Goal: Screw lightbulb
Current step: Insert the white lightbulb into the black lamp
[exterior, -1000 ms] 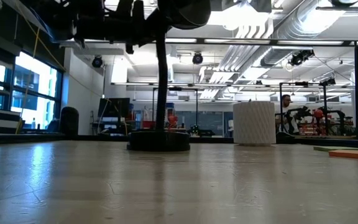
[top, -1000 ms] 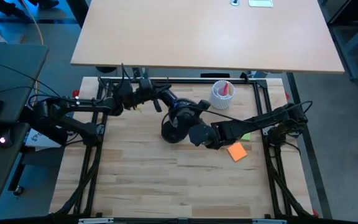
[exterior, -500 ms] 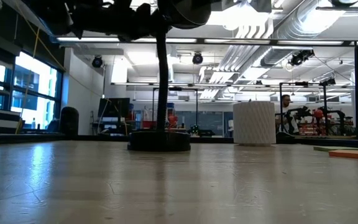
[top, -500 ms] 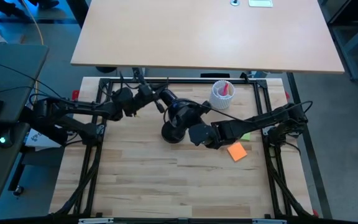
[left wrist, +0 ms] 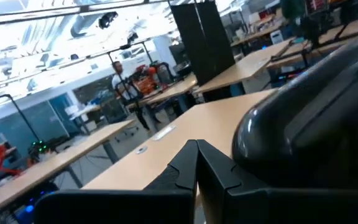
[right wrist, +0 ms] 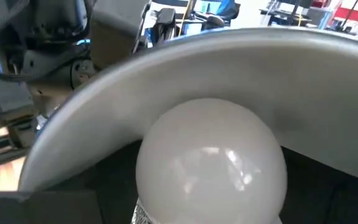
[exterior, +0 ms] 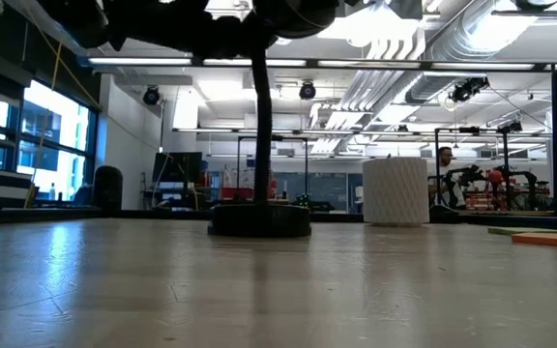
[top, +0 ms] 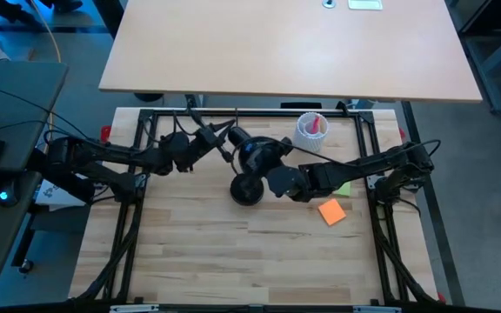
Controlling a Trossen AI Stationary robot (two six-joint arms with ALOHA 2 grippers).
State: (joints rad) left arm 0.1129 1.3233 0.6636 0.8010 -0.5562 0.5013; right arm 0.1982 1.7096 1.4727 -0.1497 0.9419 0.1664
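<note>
Two fingers (left wrist: 194, 171) of your left gripper (top: 209, 136) are pressing together on nothing, sitting just beside the black lamp's head (top: 259, 155). Your right gripper (top: 278, 178) is sitting at that head's other side; its fingers are spread. Your lightbulb (right wrist: 211, 163) is filling the right wrist view, white dome toward the camera, inside the lamp's pale shade (right wrist: 229, 59), while the lamp base (exterior: 259, 219) is resting on the wooden table (top: 233, 252) near the white cup (top: 310, 131).
</note>
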